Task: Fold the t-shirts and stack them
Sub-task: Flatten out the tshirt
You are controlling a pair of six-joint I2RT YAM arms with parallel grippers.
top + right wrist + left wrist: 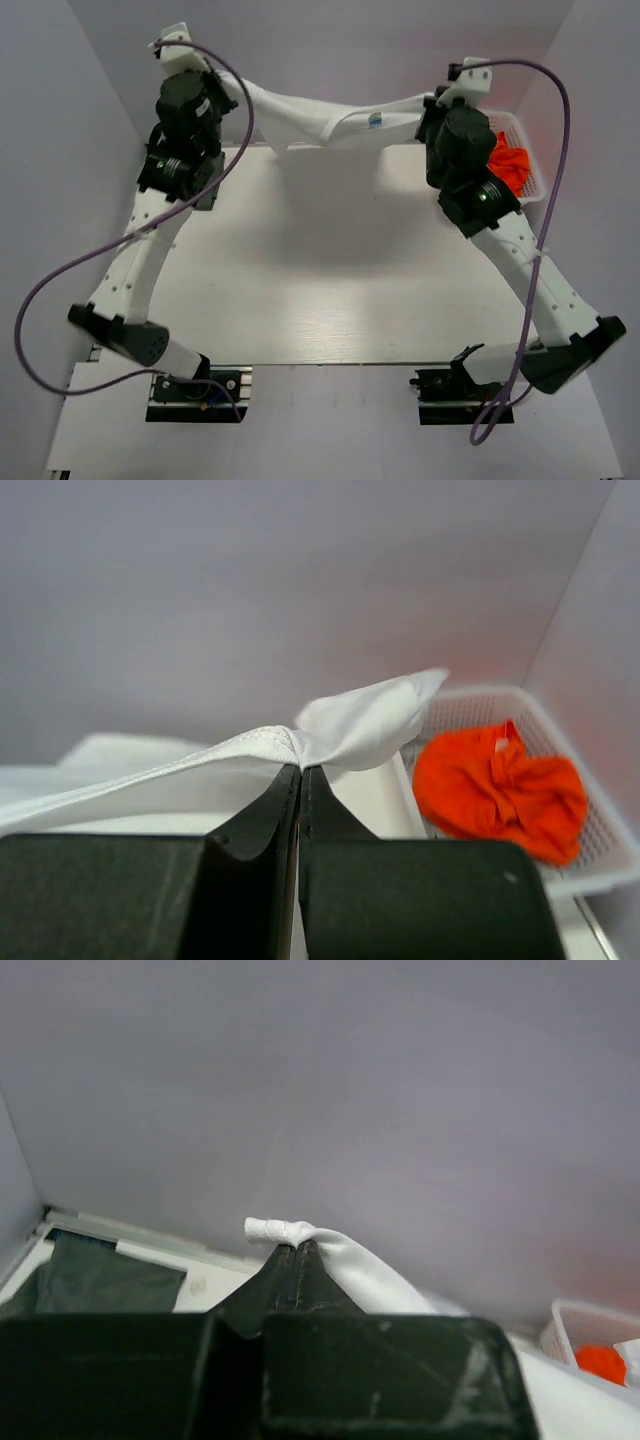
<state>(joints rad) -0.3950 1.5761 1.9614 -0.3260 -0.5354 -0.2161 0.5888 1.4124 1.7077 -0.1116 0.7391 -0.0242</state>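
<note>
The white t-shirt [320,118] hangs stretched between both grippers above the table's far edge, its small blue tag [377,122] showing near the right end. My left gripper [222,82] is shut on its left end; in the left wrist view the cloth [340,1260] bunches over the closed gripper [296,1247]. My right gripper [436,100] is shut on its right end; the right wrist view shows the gripper [300,769] pinching the cloth [350,725]. The dark grey-green t-shirt [95,1278] lies flat at the far left in the left wrist view.
A white basket [528,152] at the far right of the table holds an orange cloth [510,165], also in the right wrist view [500,790]. Grey walls enclose the back and sides. The white tabletop [330,280] lies below the shirt.
</note>
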